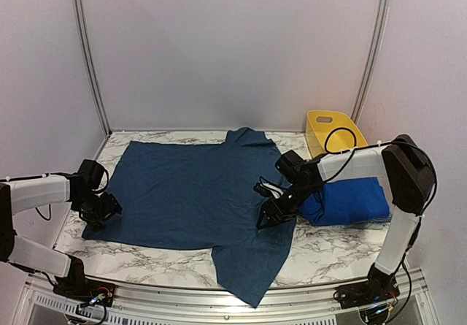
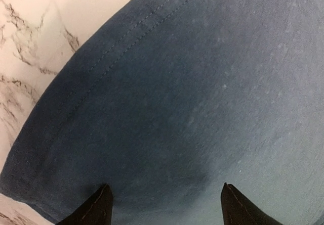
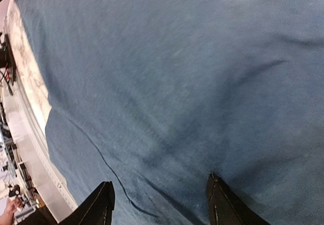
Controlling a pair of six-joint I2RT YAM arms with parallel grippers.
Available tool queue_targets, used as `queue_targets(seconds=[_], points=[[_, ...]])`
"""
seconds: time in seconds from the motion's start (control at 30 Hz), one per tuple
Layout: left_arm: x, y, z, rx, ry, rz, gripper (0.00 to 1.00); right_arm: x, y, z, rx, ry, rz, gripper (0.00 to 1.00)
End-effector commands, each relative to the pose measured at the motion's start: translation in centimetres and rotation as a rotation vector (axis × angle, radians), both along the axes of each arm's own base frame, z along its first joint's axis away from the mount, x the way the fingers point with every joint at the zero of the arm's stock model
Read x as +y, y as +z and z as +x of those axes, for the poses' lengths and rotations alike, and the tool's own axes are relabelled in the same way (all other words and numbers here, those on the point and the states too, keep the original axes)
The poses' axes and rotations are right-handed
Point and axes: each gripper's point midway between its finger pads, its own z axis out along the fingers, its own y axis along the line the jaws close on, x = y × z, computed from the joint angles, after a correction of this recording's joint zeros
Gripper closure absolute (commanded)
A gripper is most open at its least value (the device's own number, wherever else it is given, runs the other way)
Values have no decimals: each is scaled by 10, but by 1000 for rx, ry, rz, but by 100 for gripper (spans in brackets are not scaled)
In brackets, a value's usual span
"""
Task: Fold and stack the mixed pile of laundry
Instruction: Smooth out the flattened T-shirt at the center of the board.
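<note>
Table [image 1: 321, 255] holds one dark-blue shirt [image 1: 190, 193] and one royal-blue bundle [image 1: 352, 201]

The gap between the left fingers [image 2: 96, 212] is free, with only the flat dark shirt [image 1: 182, 193] beneath; bare table [image 1: 328, 252] lies open just outside them. The right fingers [image 3: 225, 207] also stand clear above cloth. To their right, a folded bright blue garment [image 1: 350, 201] blocks the way, a yellow tub [image 1: 315, 131] beyond it.
</note>
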Motion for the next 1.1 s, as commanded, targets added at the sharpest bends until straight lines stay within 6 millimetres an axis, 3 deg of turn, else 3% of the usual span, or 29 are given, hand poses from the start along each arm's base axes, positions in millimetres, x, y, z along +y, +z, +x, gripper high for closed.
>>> queue_targets(seconds=[0.0,0.3,0.4,0.5,0.6,0.67,0.77,0.97,1.07], points=[[1,-3,-25,146,-49,17,23,-20,-9,27,-16,-60,-86,38],[12,-15,-15,187,-14,53,23,-3,-33,67,-8,-45,-100,38],[9,-8,-3,159,-41,33,23,5,-10,67,-19,-30,-52,38],[5,28,33,22,-99,42,23,6,36,70,-75,-38,19,37],[-7,62,65,-84,-184,16,23,-15,62,70,-100,-125,33,37],[-13,74,78,-115,-216,9,23,-41,61,66,-104,-208,3,37],[-18,81,90,-132,-243,13,23,-79,38,55,-61,-322,-62,36],[-19,76,108,-122,-275,47,22,-134,-4,49,5,-461,-194,33],[-19,73,117,-114,-283,57,22,-162,-8,50,4,-513,-244,33]])
